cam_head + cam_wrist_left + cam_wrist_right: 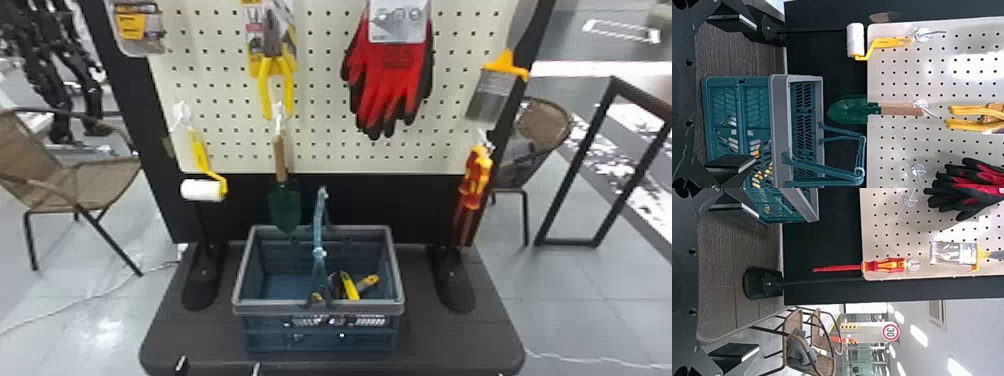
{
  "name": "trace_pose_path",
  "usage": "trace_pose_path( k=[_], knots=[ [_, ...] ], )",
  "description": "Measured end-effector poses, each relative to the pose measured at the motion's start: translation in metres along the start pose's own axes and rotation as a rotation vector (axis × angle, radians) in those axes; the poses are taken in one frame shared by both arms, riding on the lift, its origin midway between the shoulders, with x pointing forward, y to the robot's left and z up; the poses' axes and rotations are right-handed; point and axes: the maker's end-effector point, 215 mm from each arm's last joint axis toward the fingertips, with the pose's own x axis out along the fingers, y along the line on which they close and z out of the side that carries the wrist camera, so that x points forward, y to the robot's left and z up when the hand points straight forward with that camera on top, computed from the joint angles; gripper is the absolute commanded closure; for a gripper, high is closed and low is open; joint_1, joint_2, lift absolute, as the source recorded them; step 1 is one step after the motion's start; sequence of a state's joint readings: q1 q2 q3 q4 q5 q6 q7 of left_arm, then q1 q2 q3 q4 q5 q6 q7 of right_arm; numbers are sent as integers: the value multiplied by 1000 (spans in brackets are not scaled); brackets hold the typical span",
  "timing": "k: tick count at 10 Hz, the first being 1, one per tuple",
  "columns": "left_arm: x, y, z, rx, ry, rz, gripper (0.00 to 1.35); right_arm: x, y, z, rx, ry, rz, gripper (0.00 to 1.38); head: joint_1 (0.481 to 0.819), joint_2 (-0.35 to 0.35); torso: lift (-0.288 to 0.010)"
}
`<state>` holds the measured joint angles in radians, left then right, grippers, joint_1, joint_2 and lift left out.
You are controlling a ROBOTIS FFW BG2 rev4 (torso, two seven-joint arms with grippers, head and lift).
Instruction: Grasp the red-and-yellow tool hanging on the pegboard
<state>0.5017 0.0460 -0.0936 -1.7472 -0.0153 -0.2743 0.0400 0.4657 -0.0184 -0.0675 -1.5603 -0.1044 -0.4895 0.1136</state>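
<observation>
My right gripper (748,280) gapes wide, the red-and-yellow tool (881,265) well ahead of it, untouched on the pegboard (891,231). Approach and grasp both remain, I judge.

The pegboard (325,125) stands at the back of the bench (450,340), the basket (240,280) on the bench before it. On the board, the roller (202,190) hangs left, the trowel (284,200) in the middle below the pliers (275,75), the gloves (387,80) right of them, the brush (492,90) at the right edge, the screwdriver (472,190) below it
</observation>
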Motion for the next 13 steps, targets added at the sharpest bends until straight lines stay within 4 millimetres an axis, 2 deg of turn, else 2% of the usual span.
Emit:
trace_pose_path(
  k=[5, 7, 9, 13],
  knots=[
    [0, 0, 1, 0, -2, -1, 128, 1, 0, 2, 2, -4, -1, 127, 549, 0, -100],
    [0, 0, 1, -1, -4, 0, 128, 8, -2, 5, 1, -7, 4, 124, 549, 0, -100],
    [0, 0, 2, -1, -4, -1, 128, 26, -4, 15, -18, -14, 58, 128, 549, 0, -100],
    [1, -1, 3, -4, -8, -1, 127, 89, 13, 38, -36, -14, 249, 130, 549, 0, -100]
  ],
)
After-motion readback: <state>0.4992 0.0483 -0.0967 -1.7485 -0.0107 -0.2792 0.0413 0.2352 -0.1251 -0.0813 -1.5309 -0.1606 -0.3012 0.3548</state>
